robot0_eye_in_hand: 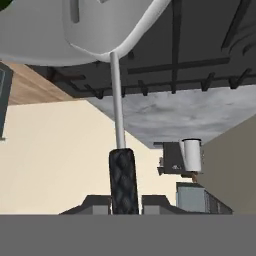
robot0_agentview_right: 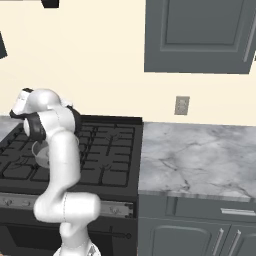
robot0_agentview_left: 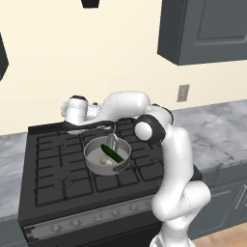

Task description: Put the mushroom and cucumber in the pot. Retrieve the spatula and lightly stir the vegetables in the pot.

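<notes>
The grey pot (robot0_agentview_left: 107, 153) sits on the middle of the black stove (robot0_agentview_left: 58, 169). Inside it lie the dark green cucumber (robot0_agentview_left: 112, 154) and, beside it to the left, the small beige mushroom (robot0_agentview_left: 104, 159). My gripper (robot0_agentview_left: 111, 127) hovers over the pot's far rim, shut on the spatula (robot0_agentview_left: 112, 143), whose grey blade hangs down into the pot by the cucumber. In the hand view the fingertips (robot0_eye_in_hand: 100, 203) clamp the black handle of the spatula (robot0_eye_in_hand: 123, 180), and its thin shaft runs up to the pot's pale inside (robot0_eye_in_hand: 35, 45). The arm hides most of the pot (robot0_agentview_right: 42, 153) in the right base view.
Grey marble counter (robot0_agentview_right: 195, 155) runs to the right of the stove, with a wall outlet (robot0_agentview_right: 182, 105) above it. A dark wall cabinet (robot0_agentview_right: 200, 35) hangs overhead. More counter (robot0_agentview_left: 9, 159) lies left of the stove. Knobs line the stove's front edge (robot0_agentview_left: 87, 219).
</notes>
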Motion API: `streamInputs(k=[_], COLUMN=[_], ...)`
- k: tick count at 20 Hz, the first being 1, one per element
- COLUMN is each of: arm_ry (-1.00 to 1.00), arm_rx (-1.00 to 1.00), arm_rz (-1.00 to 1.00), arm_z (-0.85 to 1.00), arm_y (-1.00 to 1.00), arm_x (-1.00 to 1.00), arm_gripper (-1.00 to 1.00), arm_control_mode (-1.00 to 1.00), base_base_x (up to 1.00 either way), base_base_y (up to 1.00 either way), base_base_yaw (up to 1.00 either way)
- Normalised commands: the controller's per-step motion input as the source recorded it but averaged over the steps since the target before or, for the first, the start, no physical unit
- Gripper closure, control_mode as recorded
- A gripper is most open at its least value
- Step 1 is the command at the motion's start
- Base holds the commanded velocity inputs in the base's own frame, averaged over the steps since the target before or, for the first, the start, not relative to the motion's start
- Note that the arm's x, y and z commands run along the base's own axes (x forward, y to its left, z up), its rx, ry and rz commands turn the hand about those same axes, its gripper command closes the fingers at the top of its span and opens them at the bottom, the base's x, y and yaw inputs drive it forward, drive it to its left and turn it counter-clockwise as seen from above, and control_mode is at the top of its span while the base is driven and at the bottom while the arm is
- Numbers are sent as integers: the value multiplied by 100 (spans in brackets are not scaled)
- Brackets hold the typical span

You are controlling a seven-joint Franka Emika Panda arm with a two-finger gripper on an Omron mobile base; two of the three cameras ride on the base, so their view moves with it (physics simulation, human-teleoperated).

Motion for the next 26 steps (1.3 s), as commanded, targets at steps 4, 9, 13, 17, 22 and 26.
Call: streamInputs(k=[4, 9, 13, 17, 22, 26], arm_ry=[2, 4, 1, 0, 0, 0], arm_rx=[-2, 0, 0, 0, 2, 2], arm_rz=[-12, -6, -1, 0, 1, 9], arm_z=[-45, -4, 0, -1, 0, 0], arm_y=[4, 23, 16, 0, 0, 0], arm_x=[23, 0, -12, -26, -61, -64], arm_gripper=[100, 100, 100, 100, 100, 100], arm_control_mode=[-100, -100, -100, -100, -100, -100], base_base_x=[0, 0, 0, 0, 0, 0], base_base_y=[0, 0, 0, 0, 0, 0], base_base_yaw=[0, 0, 0, 0, 0, 0])
